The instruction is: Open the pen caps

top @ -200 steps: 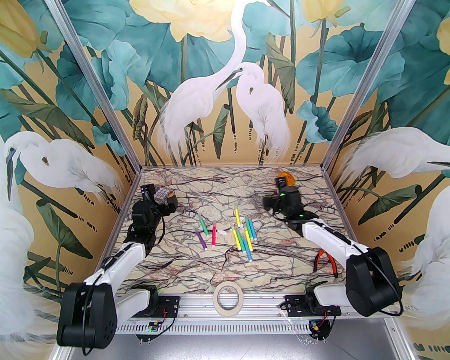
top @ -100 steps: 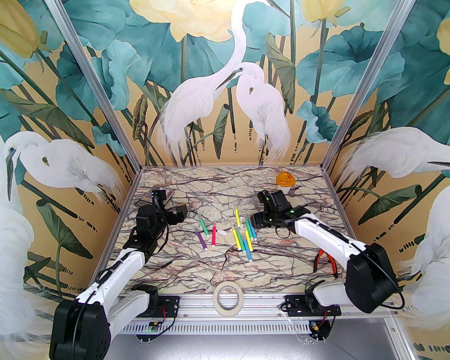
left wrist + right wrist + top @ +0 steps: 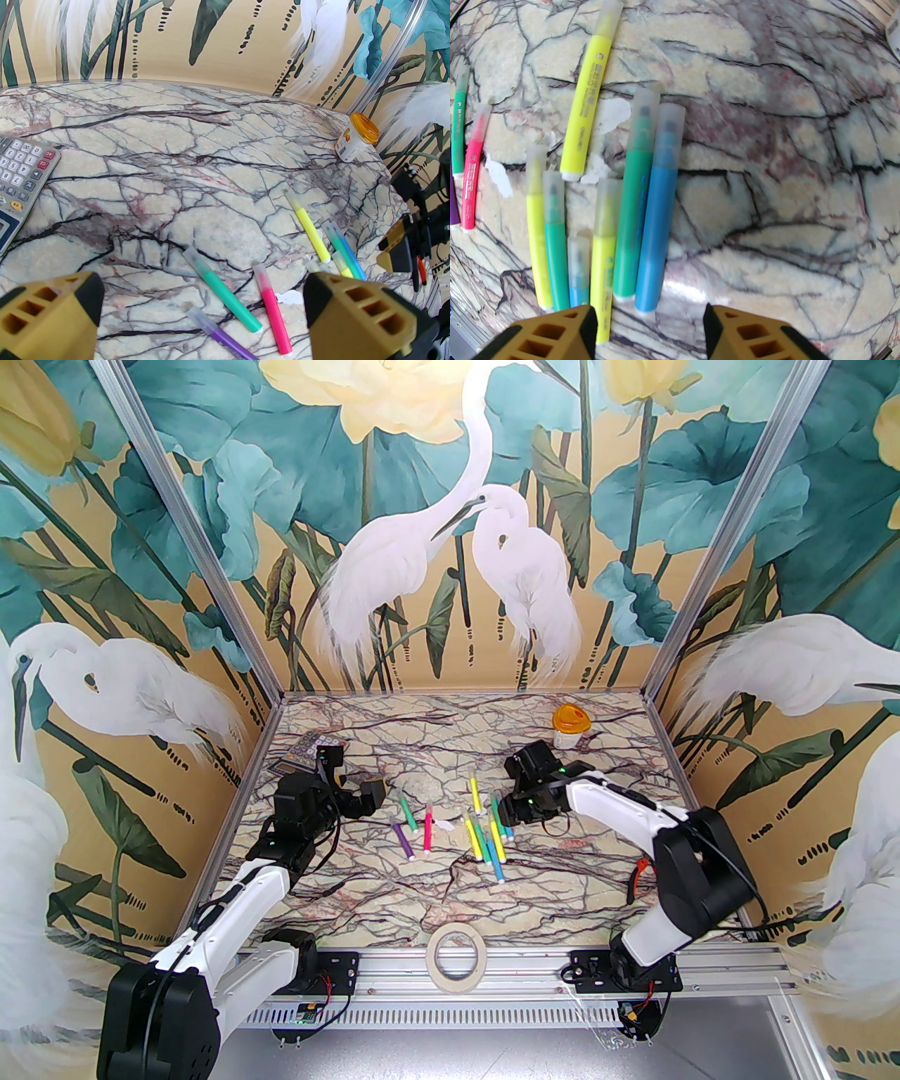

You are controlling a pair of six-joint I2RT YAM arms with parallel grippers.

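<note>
Several capped pens lie mid-table in two groups: green, pink and purple [image 3: 415,827] on the left, and a yellow, green and blue cluster [image 3: 489,827] on the right. Each carries a clear pen cap, such as the one on the blue pen [image 3: 669,130]. My right gripper [image 3: 508,810] hovers low at the cluster's right edge. Its jaws [image 3: 648,330] are partly open and hold nothing, with the blue pen's butt end [image 3: 645,306] just ahead of the gap. My left gripper [image 3: 358,799] stands wide open [image 3: 204,316] just left of the green pen [image 3: 225,295] and the pink pen [image 3: 274,316].
A calculator [image 3: 307,755] lies at the back left and an orange-lidded cup [image 3: 569,725] at the back right. Red-handled pliers [image 3: 636,877] rest beside the right arm. A tape roll [image 3: 456,949] sits at the near edge. White paper scraps [image 3: 611,116] lie among the pens.
My right arm has swung from the back right down to the right pen cluster, its jaws narrowing. My left gripper has moved right, off the calculator and toward the left pens.
</note>
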